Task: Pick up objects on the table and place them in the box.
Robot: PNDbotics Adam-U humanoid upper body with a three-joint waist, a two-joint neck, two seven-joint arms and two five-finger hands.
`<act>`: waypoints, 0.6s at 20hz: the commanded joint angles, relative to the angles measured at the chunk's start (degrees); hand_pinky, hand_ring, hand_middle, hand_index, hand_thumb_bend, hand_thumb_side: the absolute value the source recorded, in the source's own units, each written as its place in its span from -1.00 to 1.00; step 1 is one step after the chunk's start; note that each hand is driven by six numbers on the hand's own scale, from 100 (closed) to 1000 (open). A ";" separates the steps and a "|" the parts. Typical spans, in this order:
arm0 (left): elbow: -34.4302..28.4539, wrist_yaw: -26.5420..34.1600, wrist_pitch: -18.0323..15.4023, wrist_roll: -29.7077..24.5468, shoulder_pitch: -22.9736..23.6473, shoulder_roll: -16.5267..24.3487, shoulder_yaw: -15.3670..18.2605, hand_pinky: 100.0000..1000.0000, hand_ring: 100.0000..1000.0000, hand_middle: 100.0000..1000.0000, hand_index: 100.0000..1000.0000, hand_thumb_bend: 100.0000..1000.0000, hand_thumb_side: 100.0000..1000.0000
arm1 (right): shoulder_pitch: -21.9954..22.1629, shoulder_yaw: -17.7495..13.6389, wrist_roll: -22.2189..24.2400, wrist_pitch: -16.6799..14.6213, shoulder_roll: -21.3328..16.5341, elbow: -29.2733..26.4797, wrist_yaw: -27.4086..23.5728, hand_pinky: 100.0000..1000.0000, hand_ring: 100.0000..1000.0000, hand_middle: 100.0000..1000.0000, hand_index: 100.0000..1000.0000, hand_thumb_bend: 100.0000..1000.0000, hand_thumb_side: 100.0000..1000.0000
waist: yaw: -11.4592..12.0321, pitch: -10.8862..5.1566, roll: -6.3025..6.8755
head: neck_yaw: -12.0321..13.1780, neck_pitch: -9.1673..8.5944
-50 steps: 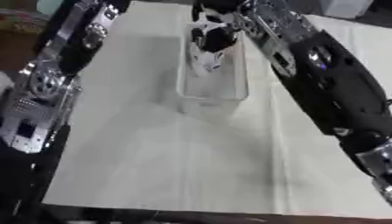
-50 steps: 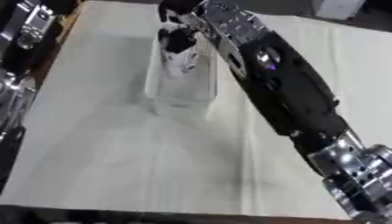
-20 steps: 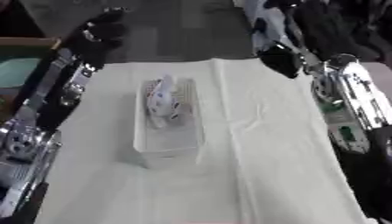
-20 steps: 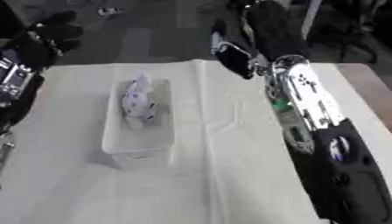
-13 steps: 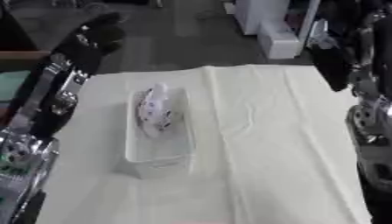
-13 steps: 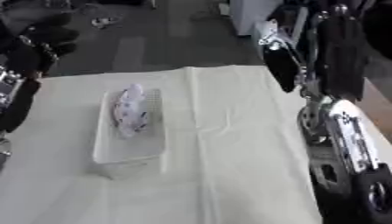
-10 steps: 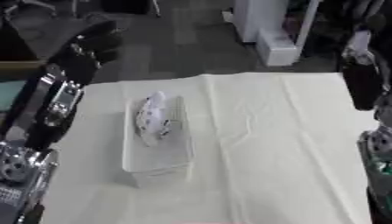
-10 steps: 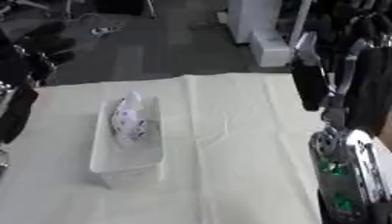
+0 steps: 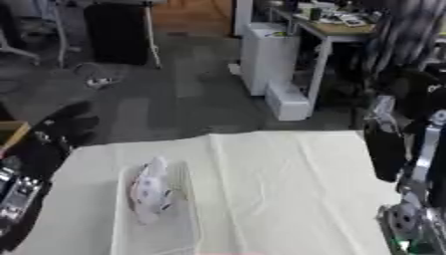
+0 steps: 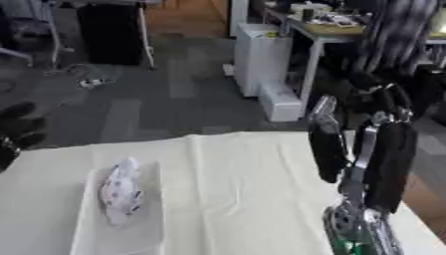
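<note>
White cloth, one filled box, both arms raised clear.

Cream-white cloth covers the table (image 9: pixel 278 189); nearest on its left side stands the clear rectangular plastic box (image 9: pixel 187 219), and the white speckled soft object (image 9: pixel 150 191) lies inside it, resting along the box's length. Nothing else shows on the cloth, so the placing looks done. A couple of seconds ago the right arm reached down over the box; now it is lifted upright at the right edge, its black right hand (image 10: pixel 375 97) held high, fingers too dim to judge. Farther left, the black left hand (image 9: pixel 74 119) hangs beyond the table's far corner, fingers open, holding nothing.
</note>
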 commanded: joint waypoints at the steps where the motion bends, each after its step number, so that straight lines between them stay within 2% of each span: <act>1: -1.26 0.64 0.01 -0.38 -1.28 0.35 0.20 0.76 0.82 0.82 0.66 -0.89 0.74 | -0.82 0.05 -0.74 -0.14 -0.46 -1.07 -0.65 -0.54 -0.16 0.15 0.45 -1.00 0.44 | 0.12 -1.08 0.07 | -1.88 -2.89; 4: -1.15 1.07 0.05 -0.70 -1.59 -0.32 -0.35 0.75 0.82 0.82 0.66 -0.89 0.73 | -0.34 0.85 -0.36 -0.54 -0.16 -1.07 -0.77 -0.53 -0.16 0.15 0.44 -1.00 0.45 | -0.07 -2.30 0.31 | -0.17 -5.32; 8: -0.79 1.77 0.13 -0.89 -1.45 -1.36 -0.84 0.74 0.80 0.81 0.66 -0.89 0.72 | 1.00 2.00 0.27 -1.71 0.92 -1.07 -0.23 -0.53 -0.17 0.14 0.44 -1.00 0.46 | -0.56 -4.71 0.76 | 2.05 -6.81; 9: -0.69 1.90 0.14 -0.91 -1.40 -1.54 -0.93 0.74 0.80 0.81 0.66 -0.89 0.72 | 1.26 2.22 0.41 -1.98 1.19 -1.07 -0.04 -0.53 -0.16 0.15 0.44 -1.00 0.45 | -0.69 -5.13 0.84 | 2.38 -6.88; 12: -0.34 2.34 0.12 -0.95 -1.61 -2.38 -1.29 0.73 0.78 0.80 0.66 -0.89 0.69 | 2.21 3.13 1.05 -2.99 2.36 -1.07 0.83 -0.52 -0.17 0.14 0.44 -1.00 0.46 | -1.07 -7.18 1.12 | 2.89 -5.64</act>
